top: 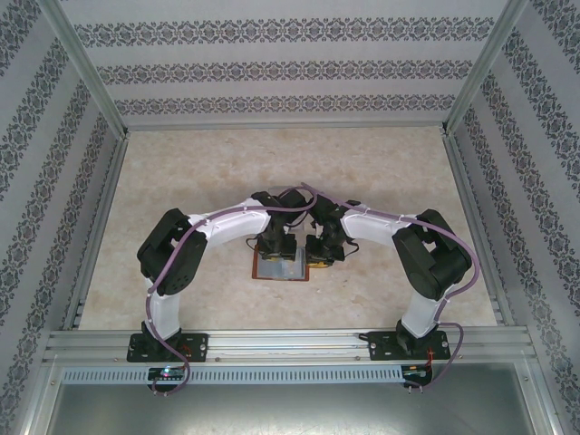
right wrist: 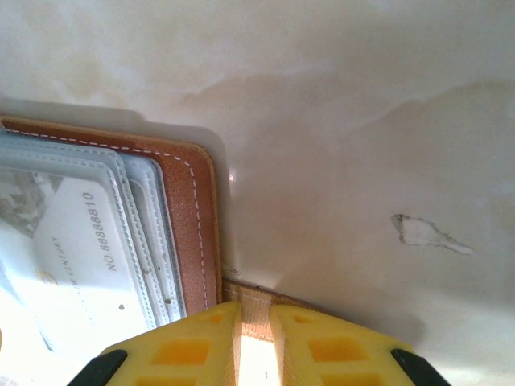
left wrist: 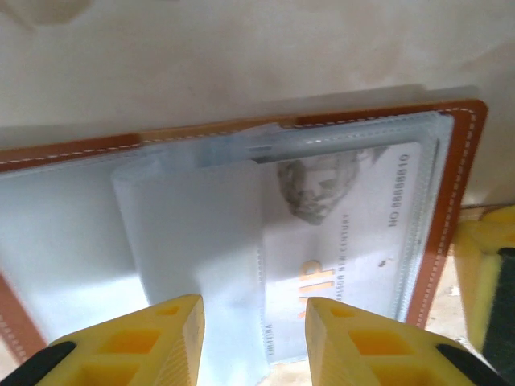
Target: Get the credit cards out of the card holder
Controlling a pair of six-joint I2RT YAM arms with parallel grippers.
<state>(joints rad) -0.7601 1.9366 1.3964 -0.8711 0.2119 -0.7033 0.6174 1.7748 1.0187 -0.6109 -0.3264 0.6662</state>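
The brown leather card holder [top: 279, 268] lies open on the table between the two arms, its stitched rim [left wrist: 459, 185] framing grey-blue clear pockets. A pale credit card [left wrist: 346, 217] with a faint portrait and orange letters sits inside one pocket, and its numbered end [right wrist: 72, 241] shows at the left of the right wrist view. A translucent pocket flap [left wrist: 201, 241] lies over the card's left part. My left gripper [left wrist: 253, 305] hovers open over the pockets, its fingers apart on either side of the flap's edge. My right gripper [right wrist: 254, 310] is shut on the holder's snap tab [right wrist: 256, 299] at the holder's right edge.
The table is pale marbled stone [top: 381, 172], enclosed by patterned walls and an aluminium frame [top: 290, 340]. A small pale chip [right wrist: 426, 233] marks the table right of the holder. A yellow finger of the right gripper [left wrist: 483, 265] shows at the right edge of the left wrist view.
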